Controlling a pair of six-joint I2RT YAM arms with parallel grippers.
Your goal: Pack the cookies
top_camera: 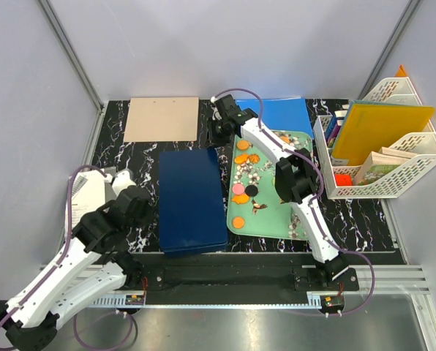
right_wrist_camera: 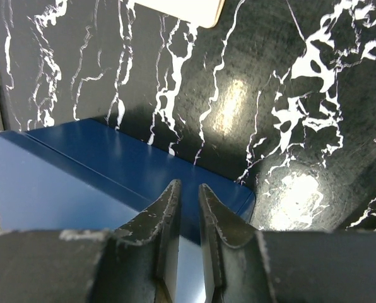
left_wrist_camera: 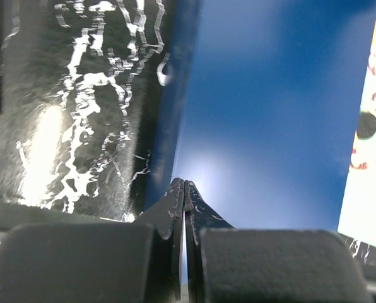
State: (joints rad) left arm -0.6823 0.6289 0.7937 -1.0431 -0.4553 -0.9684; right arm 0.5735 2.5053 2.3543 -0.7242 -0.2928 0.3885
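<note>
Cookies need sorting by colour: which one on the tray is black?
The flat round black disc, right of the pink disc on the mint-green tray; others look orange.

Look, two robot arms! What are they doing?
Both arms are at the dark blue box. The left gripper is shut at the box's left edge. The right gripper hangs over its far corner, fingers nearly together. The cookies lie on the green tray beside the box.

The big blue box (top_camera: 192, 199) sits tight beside the green tray (top_camera: 273, 223), the white rack (top_camera: 415, 179) blocks the right side, and bare counter (top_camera: 141, 157) lies left of the box.
</note>
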